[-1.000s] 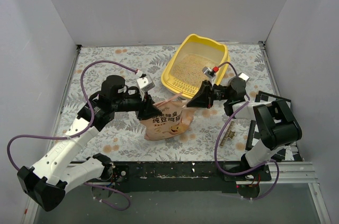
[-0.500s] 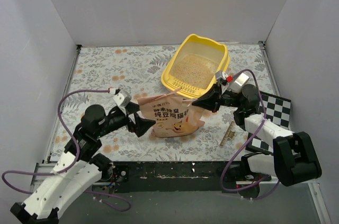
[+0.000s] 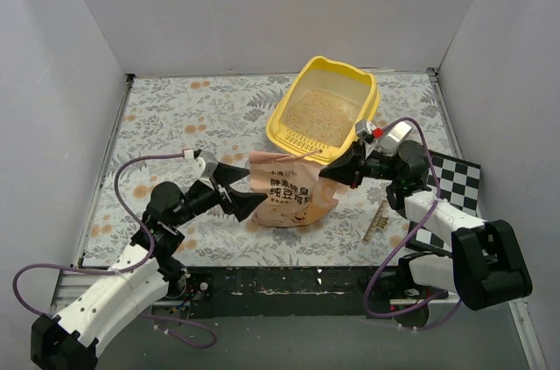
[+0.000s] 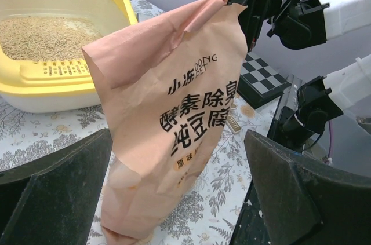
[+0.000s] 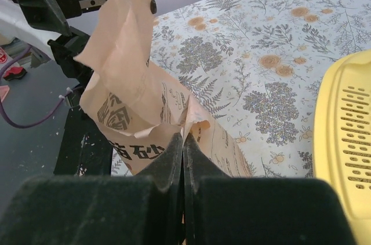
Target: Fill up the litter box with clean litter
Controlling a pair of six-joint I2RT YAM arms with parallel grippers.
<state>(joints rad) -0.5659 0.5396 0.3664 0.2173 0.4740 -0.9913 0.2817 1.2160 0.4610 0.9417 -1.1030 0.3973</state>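
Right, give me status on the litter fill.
Left gripper open, astride the bag. Right gripper shut on bag's top edge. Litter box holds clean litter. Bag stands before it.

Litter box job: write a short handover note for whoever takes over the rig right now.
Left hand: open, fingers flanking the peach litter bag, not gripping.
Right hand: shut on the bag's top edge, holding it upright just in front of the litter box.
Done: a layer of clean litter covers the box floor.
Left: probably top up if the layer looks thin, then set the bag aside.
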